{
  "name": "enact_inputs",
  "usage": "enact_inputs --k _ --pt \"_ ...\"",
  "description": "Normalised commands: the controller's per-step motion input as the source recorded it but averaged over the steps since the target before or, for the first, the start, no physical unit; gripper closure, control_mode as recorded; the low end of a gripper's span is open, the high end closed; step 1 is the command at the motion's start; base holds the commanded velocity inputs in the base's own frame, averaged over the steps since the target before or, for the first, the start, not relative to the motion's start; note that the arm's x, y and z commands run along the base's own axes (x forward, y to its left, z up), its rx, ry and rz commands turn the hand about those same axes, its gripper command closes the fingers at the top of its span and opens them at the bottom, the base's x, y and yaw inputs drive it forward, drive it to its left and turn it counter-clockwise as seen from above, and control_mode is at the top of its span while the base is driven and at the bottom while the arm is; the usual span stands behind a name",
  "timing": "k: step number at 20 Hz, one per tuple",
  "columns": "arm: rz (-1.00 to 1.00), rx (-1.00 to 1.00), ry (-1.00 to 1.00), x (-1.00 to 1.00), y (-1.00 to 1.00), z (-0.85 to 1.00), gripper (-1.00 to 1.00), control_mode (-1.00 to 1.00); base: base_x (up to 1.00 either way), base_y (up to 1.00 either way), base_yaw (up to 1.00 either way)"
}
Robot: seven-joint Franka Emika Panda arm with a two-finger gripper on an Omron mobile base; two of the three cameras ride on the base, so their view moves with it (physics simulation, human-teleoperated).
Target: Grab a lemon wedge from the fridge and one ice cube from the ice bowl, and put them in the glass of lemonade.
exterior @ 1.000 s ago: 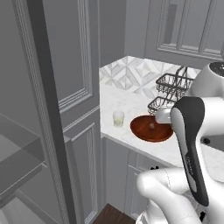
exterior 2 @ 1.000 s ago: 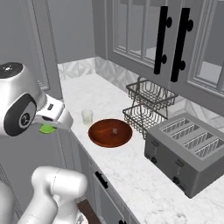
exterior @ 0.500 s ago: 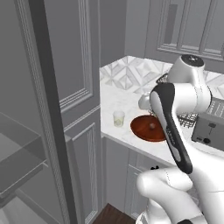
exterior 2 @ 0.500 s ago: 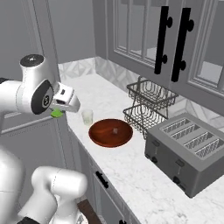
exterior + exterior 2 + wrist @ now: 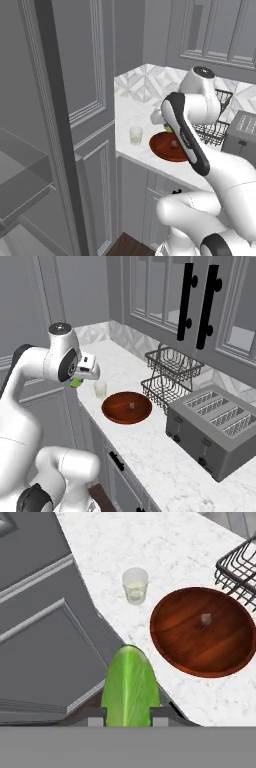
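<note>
The arm has swung over from the fridge side toward the counter, and the gripper (image 5: 129,712) has carried the lemon wedge (image 5: 131,687) nearer to the glass of lemonade (image 5: 135,585). From left to right in the hand view sit the grey cabinet front, then the glass, then the ice bowl (image 5: 210,657) with the tiny ice cube (image 5: 205,618) inside it. The claw is pinching the wedge, so that part is done, but dropping it in the glass and fetching the ice are still left, and the hand hangs tilted down above the counter edge
</note>
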Motion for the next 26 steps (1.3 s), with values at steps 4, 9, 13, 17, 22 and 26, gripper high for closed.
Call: enact_inputs --k 4,9,13,17,22,26 --pt "0.29 -0.04 -0.09 0.32 -0.13 -0.19 1.0 -1.0 0.0 0.0 0.0" --pt "0.1 -0.13 0.0 0.44 0.08 -0.13 1.0 -1.0 0.0 0.0 0.0" --pt "0.0 -0.11 0.01 0.78 0.18 -0.17 1.0 -1.0 0.0 0.0 0.0" --pt "0.0 -0.04 0.02 0.6 0.0 -0.12 1.0 -1.0 0.0 0.0 0.0" --pt "0.02 0.0 0.11 0.62 0.0 -0.07 1.0 -1.0 0.0 0.0 0.0" --pt "0.01 0.0 0.12 0.31 0.0 -0.17 1.0 -1.0 0.0 0.0 0.0"
